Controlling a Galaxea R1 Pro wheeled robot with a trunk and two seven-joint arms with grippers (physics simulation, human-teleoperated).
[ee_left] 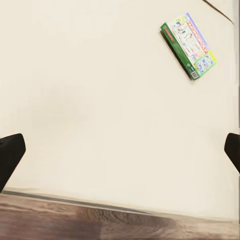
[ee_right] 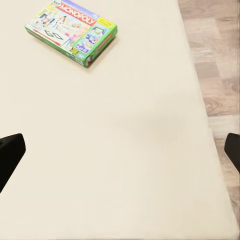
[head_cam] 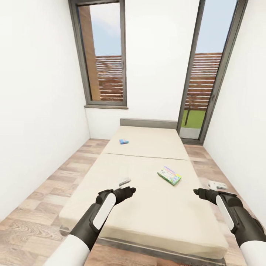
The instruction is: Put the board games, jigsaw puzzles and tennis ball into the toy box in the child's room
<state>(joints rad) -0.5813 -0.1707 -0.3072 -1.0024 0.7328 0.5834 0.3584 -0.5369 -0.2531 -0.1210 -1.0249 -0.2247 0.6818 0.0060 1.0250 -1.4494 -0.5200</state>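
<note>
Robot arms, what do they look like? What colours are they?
Both arms are white near the body, then turn glossy black toward the front. Each black forearm carries a long rounded white panel. The left tool and the right tool are black, with short blunt black fingers that show as dark rounded tips at the edges of the wrist views. No cables or markings are visible.

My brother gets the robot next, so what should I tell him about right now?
Left hand: open, empty, over the bed.
Right hand: open, empty, at the bed's right side.
Monopoly game: flat on the bed, nearer the right hand.
Blue game: farther up the bed, near the headboard.
Done: nothing picked up.
Left: carry both games to the toy box, then pack the other toys.
</note>
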